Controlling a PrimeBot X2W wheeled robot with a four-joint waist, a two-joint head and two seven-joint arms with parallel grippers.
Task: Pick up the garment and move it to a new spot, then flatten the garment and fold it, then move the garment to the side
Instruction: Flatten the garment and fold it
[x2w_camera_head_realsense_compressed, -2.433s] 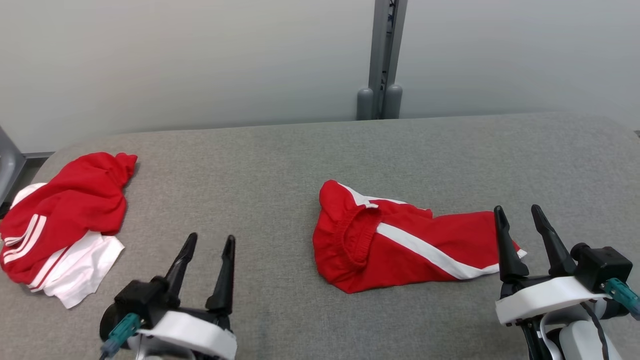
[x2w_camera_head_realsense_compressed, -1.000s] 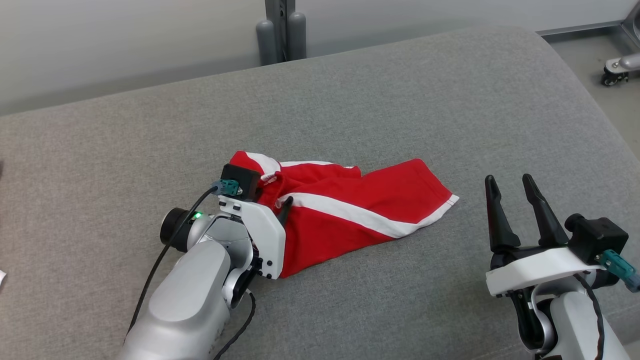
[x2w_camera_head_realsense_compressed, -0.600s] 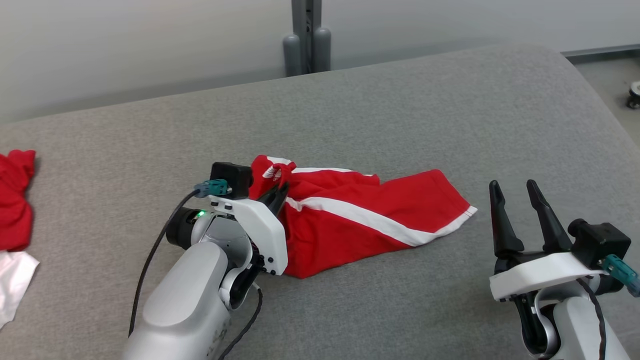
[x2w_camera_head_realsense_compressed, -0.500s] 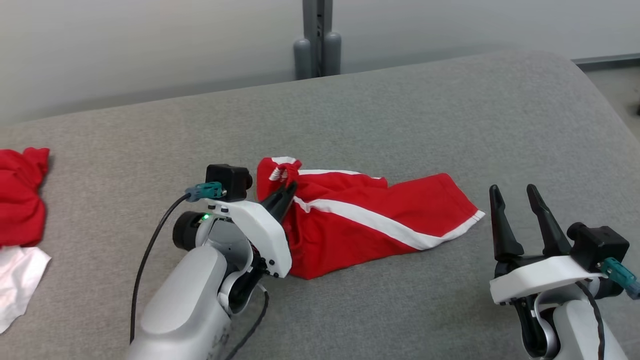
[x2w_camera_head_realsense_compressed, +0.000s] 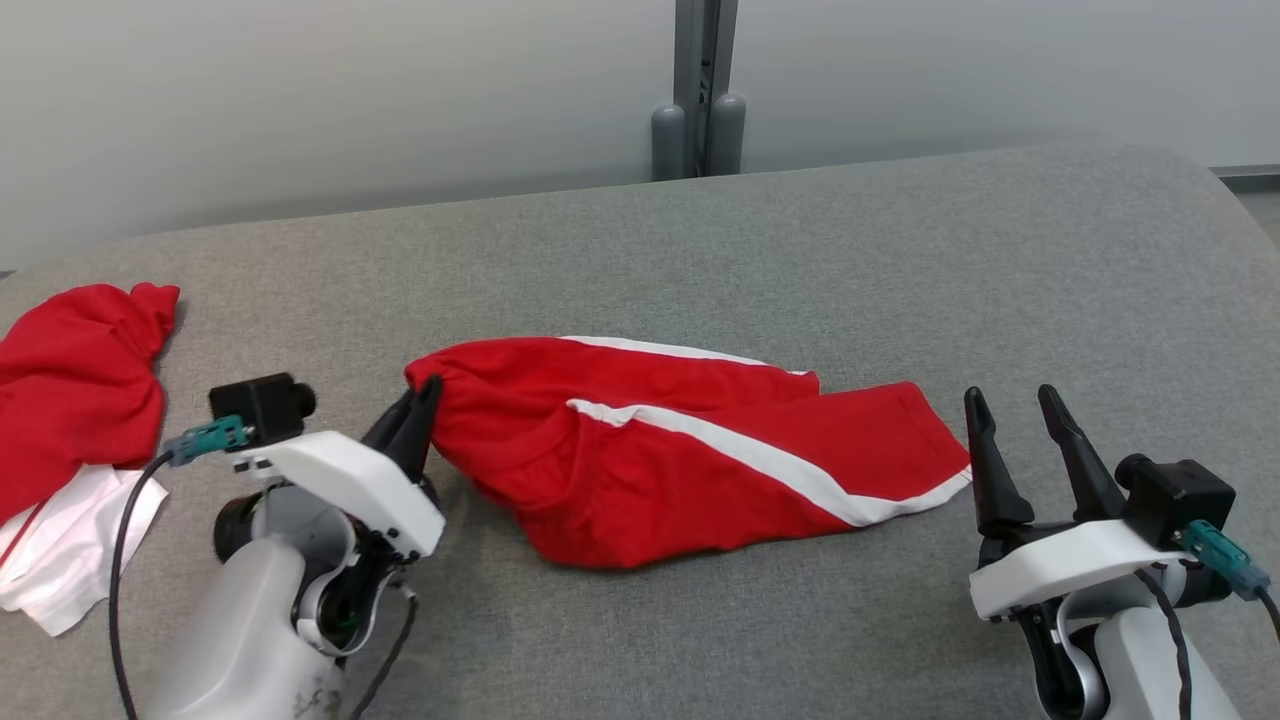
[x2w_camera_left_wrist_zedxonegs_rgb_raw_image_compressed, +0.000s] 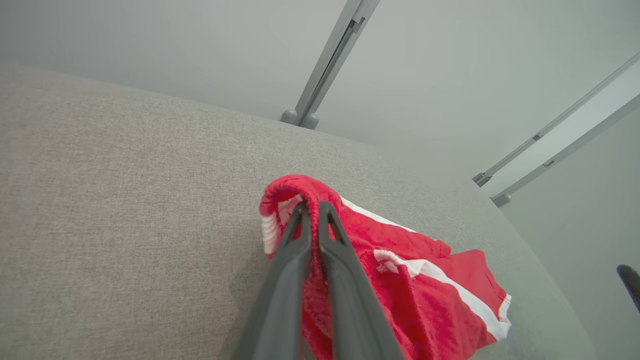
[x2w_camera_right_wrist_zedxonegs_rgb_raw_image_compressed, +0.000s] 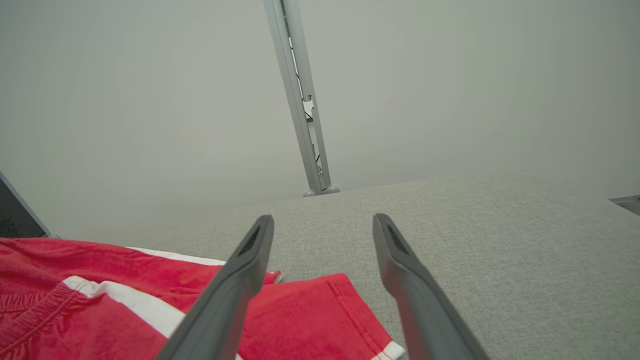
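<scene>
At lower left, the left hand (x2w_camera_head_realsense_compressed: 420, 395) is clamped on the red shorts (x2w_camera_head_realsense_compressed: 690, 460) at the waistband. The right hand (x2w_camera_head_realsense_compressed: 1008, 392) has its fingers apart. Pinch firmly and drag low across the bench (x2w_camera_head_realsense_compressed: 800, 250).

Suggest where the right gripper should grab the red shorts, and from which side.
Take the leg hem at the red shorts' right end, coming in low from the robot's right. That edge lies flat and nearest the open right gripper. It is opposite the waistband end that the left gripper is pinching, so the two grips would likely stretch the cloth out for flattening.
</scene>
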